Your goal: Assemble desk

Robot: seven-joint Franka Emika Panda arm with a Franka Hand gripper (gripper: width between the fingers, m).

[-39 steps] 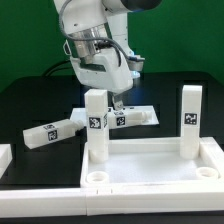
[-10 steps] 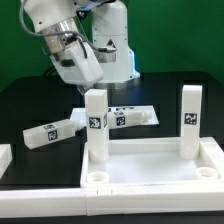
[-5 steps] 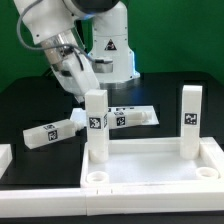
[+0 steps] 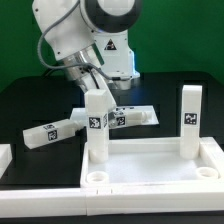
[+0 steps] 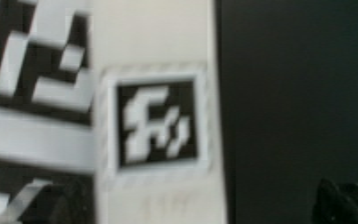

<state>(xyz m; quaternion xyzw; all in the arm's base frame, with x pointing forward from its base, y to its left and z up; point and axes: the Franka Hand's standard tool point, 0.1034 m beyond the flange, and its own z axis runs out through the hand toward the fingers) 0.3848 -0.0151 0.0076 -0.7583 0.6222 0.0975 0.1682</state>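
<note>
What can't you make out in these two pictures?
- Exterior view: whether the gripper is open or touches the central loose leg; too small, white on white.
- Wrist view: which leg carries the tag; blurred, and the picture edges crop it.
- Exterior view: the desk top is cut off at the exterior view's right edge.

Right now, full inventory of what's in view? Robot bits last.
white plastic rimmed desk top: 1, white, front of table
upright square tagged legs: 2, white, in desk top's rear corners
loose square tagged legs: 2, white, lying on table behind
thin flat marker board: 1, white, by central loose leg
plain border bar: 1, white, exterior view's left edge
black table: 1, black
robot arm: 1, white, above table
tool: 1, dark, open, at central loose leg
</note>
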